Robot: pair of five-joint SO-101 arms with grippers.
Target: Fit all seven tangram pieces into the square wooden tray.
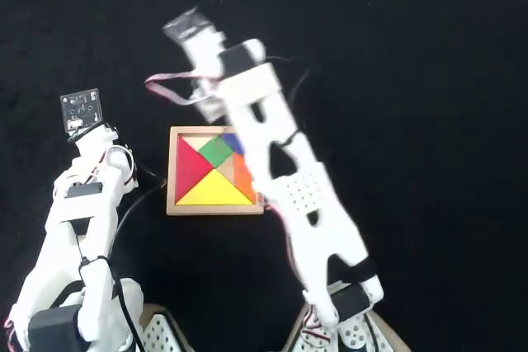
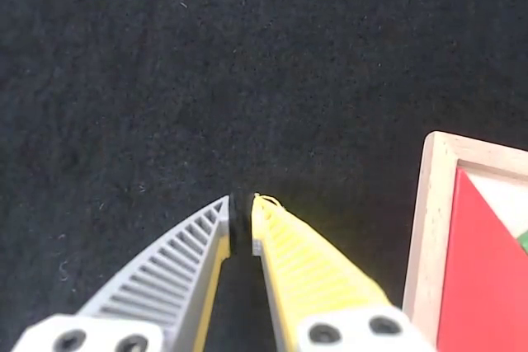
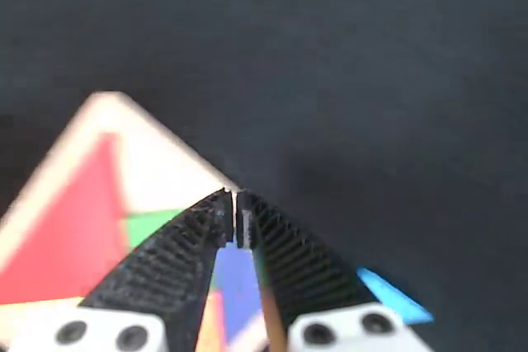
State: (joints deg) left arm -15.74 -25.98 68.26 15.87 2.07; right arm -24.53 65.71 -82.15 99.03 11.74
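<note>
black table under everything. across tray's right edge, right arm; off tray's other side, left arm. near table middle, lying flat: tray. above tray corner, right gripper, clenched, tips touching, nothing between. over bare cloth near tray, left gripper, clenched too, empty. inside tray: red triangle, yellow triangle, orange piece, green piece, blue piece partly under arm. on cloth beside right gripper, cyan piece.
</note>
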